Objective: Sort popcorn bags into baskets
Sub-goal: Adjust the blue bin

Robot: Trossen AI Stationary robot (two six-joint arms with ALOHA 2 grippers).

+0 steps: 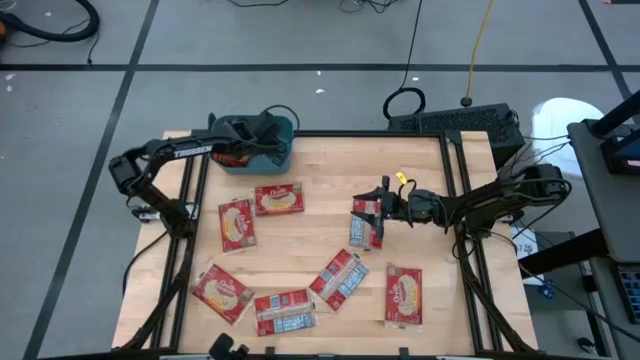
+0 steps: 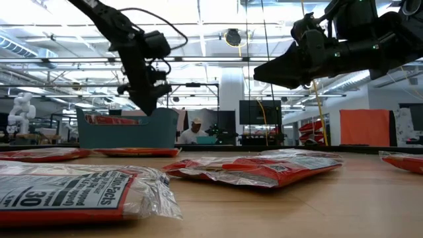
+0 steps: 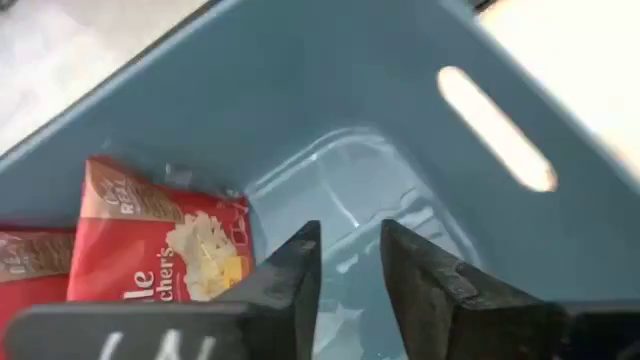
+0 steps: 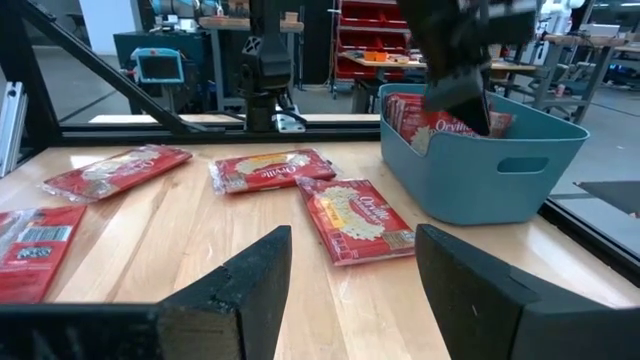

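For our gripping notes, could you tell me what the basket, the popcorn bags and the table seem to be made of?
Basket: apparently moulded plastic, matte teal, with rounded corners and a handle slot.
Popcorn bags: likely thin glossy film; they crinkle and catch glare.
Table: looks like pale wood, with visible grain.

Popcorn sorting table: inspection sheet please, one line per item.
Surface: wooden table, black frame rails along its sides.
Job's things: seven popcorn bags loose on the wood, e.g.; teal bin at the far left corner holds at least one bag.
Clutter: nothing seen on the wood.
Grippers: left gripper inside the bin, open, empty; right gripper open, empty, above a face-down bag.
Cables: black cable looped by the bin; yellow cable on the floor.
Surroundings: keyboard beyond the table; a person seated in the background.
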